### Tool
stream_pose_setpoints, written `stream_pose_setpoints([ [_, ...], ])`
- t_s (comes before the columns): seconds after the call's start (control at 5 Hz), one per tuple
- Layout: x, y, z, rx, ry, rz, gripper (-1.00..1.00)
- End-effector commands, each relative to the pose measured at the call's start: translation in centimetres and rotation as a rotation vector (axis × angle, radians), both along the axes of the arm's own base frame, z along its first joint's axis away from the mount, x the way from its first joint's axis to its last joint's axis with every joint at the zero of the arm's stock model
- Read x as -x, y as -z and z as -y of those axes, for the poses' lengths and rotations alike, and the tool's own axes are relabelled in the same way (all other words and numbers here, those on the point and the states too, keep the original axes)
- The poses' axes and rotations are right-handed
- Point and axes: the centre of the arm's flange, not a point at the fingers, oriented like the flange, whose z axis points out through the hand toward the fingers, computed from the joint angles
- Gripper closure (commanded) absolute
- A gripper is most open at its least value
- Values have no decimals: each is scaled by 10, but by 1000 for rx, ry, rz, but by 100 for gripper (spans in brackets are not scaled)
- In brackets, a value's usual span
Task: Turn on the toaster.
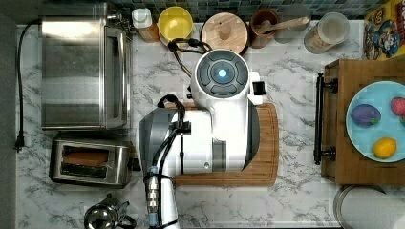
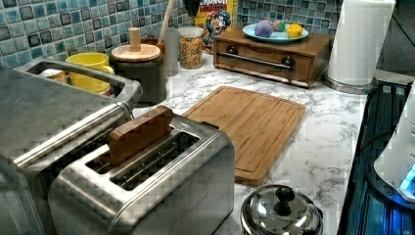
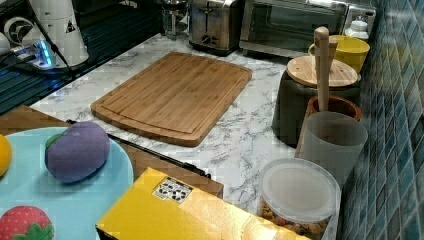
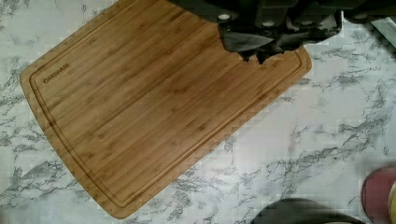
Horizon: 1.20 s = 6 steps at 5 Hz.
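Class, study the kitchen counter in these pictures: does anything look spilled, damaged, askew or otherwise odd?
Nothing looks spilled or damaged. One small oddity: the brown bread slice in the toaster stands high out of its slot and leans at an angle, so it has not been pushed down. The cutting board lies flat and bare.

You're looking at a white, grey-veined marble counter [image 1: 296,76]; behind it a wall of small blue-green tiles [image 2: 49,29]. Along one edge sits a dark, glossy surface [image 3: 100,30].

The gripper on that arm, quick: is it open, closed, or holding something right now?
Gripper: it hangs above the cutting board with nothing in it; it is closed.
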Motion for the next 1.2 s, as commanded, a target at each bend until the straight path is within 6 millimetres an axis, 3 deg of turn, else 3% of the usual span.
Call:
stream_pose_setpoints([
  [0.2,0,-1,-3,-9,-14,6,100],
  [0.4,11,19,-27,-18,-71,-12,100],
  [0.6,28,55,-53,-63,-164,-49,100],
  [1.0,65,76,-112,-80,-305,-56,100],
  [1.2,100,75,-147,-81,-389,-35,100],
])
